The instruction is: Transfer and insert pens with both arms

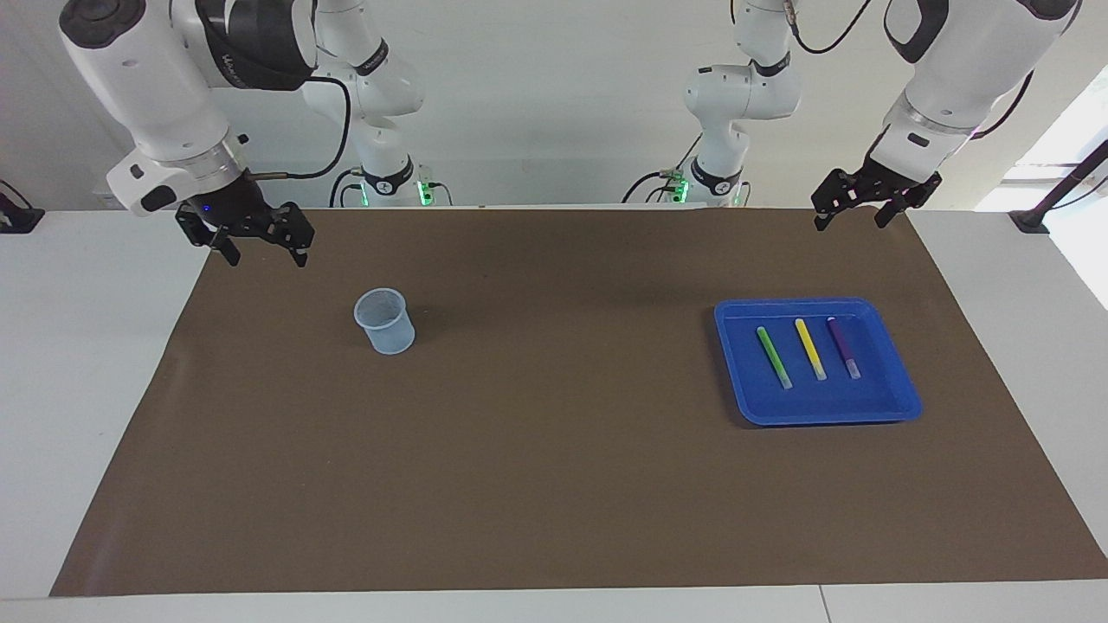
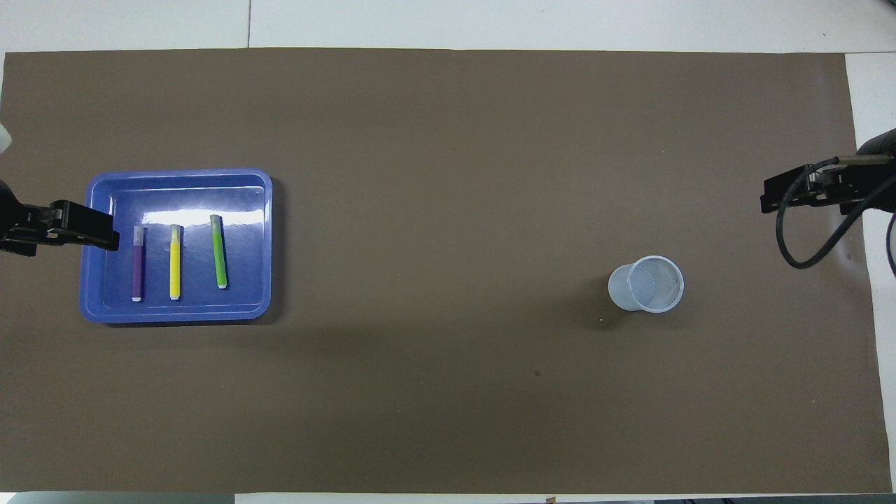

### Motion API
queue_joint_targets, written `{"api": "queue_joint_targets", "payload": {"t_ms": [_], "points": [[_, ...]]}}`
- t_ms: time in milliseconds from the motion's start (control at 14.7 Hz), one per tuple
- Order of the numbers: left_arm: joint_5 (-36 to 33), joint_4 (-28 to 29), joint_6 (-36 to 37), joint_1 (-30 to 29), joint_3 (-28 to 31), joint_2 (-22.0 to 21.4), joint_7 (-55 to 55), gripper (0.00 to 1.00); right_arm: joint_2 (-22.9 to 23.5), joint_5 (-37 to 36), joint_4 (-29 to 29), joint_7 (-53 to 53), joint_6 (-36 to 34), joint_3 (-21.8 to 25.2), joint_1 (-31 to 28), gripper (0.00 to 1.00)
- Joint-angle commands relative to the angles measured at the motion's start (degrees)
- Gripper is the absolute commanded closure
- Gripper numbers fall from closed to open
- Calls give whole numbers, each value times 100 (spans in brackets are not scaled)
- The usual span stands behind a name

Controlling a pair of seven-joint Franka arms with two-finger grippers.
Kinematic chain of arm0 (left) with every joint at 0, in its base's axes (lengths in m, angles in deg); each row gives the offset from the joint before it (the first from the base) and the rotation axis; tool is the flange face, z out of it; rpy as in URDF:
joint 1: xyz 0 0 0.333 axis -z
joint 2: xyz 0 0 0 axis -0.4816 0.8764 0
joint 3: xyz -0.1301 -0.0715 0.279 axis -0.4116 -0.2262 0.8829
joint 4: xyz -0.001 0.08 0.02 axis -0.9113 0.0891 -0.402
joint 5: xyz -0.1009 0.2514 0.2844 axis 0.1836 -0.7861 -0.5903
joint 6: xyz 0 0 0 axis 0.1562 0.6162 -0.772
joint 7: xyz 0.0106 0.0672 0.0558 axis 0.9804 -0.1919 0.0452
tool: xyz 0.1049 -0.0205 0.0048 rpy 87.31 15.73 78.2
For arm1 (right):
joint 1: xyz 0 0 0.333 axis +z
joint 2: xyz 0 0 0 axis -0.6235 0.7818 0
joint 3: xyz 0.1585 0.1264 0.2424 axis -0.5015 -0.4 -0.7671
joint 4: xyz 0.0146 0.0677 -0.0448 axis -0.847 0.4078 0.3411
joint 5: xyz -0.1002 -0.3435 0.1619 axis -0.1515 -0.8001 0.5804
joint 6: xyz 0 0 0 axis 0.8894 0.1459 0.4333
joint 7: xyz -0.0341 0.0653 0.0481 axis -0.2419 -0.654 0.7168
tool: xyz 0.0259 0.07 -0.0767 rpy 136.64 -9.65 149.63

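Three pens lie side by side in a blue tray toward the left arm's end of the table: green, yellow and purple, pale ends pointing away from the robots. In the overhead view they show as purple, yellow and green in the tray. My left gripper hangs open and empty in the air beside the tray's outer edge. My right gripper hangs open and empty over the mat's edge at the right arm's end.
A pale translucent cup stands upright on the brown mat toward the right arm's end, also in the overhead view. The brown mat covers most of the white table.
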Motion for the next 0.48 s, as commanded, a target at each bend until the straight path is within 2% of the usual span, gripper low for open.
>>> {"api": "queue_joint_targets", "payload": {"t_ms": [0,408], "points": [[29,-60,-49,-50,-38,34,-45,0,-32,126,-21,164,42,-1,-16,0],[29,-69,-58,-50,-38,43,-54,0,-32,118,-39,147,42,-9,10,0]]}}
